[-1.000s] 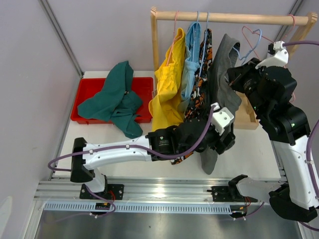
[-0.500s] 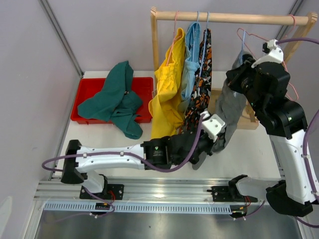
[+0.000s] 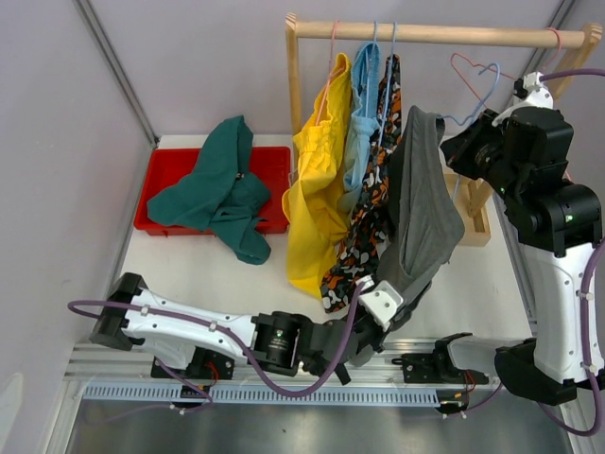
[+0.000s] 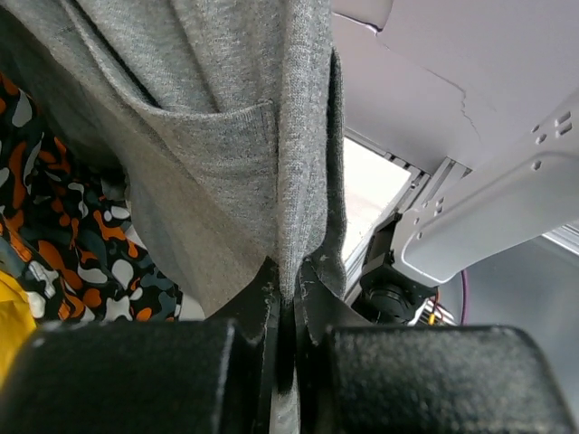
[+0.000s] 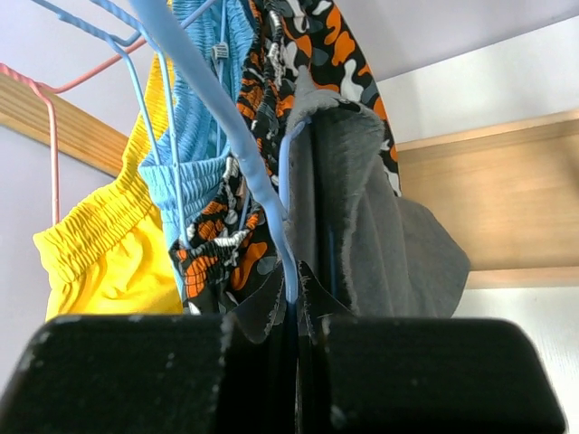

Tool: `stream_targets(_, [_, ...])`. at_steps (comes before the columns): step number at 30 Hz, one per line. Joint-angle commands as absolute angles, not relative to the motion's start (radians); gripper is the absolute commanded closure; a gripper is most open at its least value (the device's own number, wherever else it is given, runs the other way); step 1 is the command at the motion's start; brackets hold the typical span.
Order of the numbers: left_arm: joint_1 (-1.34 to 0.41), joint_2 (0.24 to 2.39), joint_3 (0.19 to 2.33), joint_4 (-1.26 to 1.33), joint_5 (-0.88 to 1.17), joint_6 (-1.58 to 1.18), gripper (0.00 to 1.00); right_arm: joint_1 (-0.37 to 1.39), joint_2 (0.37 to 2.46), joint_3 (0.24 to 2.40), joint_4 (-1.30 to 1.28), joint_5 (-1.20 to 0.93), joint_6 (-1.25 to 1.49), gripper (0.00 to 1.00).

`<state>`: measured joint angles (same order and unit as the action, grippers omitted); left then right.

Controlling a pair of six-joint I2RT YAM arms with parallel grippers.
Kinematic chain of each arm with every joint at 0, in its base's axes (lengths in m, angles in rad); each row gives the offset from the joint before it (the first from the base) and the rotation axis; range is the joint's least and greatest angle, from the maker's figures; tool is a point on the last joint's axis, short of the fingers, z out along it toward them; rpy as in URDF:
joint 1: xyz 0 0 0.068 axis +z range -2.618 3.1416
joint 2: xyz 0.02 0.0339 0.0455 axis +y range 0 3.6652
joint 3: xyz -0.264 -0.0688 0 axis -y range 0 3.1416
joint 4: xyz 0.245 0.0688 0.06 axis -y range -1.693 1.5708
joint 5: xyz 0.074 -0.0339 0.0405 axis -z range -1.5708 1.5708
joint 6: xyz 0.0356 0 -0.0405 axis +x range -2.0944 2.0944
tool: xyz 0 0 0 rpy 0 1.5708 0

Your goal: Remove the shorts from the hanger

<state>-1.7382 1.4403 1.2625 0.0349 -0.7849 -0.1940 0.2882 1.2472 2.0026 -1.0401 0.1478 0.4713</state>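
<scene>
The grey shorts (image 3: 421,203) hang stretched from a blue wire hanger (image 3: 470,113) off the rack's rod. My right gripper (image 3: 452,151) is shut on that hanger (image 5: 237,136), its jaws (image 5: 297,287) pinching the wire beside the grey waistband (image 5: 357,199). My left gripper (image 3: 397,287) is shut on the grey shorts' lower hem (image 4: 226,136), the fabric running down between its fingers (image 4: 288,291). Yellow shorts (image 3: 317,184), light blue shorts (image 3: 362,104) and camouflage shorts (image 3: 364,232) hang on the wooden rod (image 3: 444,34). Teal shorts (image 3: 216,194) lie over the red bin (image 3: 163,178).
The wooden rack's right post (image 3: 294,85) and its base (image 3: 473,227) stand at the back right. A pink hanger (image 3: 465,64) sits near the blue one. A metal rail (image 3: 284,359) runs along the near edge, with the left arm stretched low over it.
My left gripper closed on the grey shorts' hem and pulled back toward the near edge, drawing the fabric down. My right gripper shifted slightly right with the hanger.
</scene>
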Motion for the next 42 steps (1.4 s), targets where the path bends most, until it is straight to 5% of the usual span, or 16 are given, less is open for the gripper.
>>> stream_targets(1, [-1.821, 1.479, 1.216, -0.029, -0.689, -0.227, 1.00, 0.250, 1.252, 2.075, -0.753, 0.219, 0.456, 1.00])
stream_targets(18, [-2.074, 1.586, 1.324, -0.077, -0.909, -0.209, 1.00, 0.166, 1.358, 2.244, -0.867, 0.153, 0.454, 1.00])
stream_targets(29, [-1.665, 1.676, 1.570, -0.159, -0.769, -0.121, 1.00, 0.167, 1.066, 2.063, -1.057, 0.061, 0.489, 1.00])
stream_targets(37, [-1.474, 1.911, 1.773, -0.359, -0.601, -0.222, 1.00, 0.184, 1.287, 2.639, -1.341, 0.014, 0.437, 1.00])
stream_targets(42, [-1.384, 1.945, 1.844, -0.422, -0.589, -0.268, 1.00, 0.193, 1.127, 2.329, -1.289, -0.110, 0.534, 1.00])
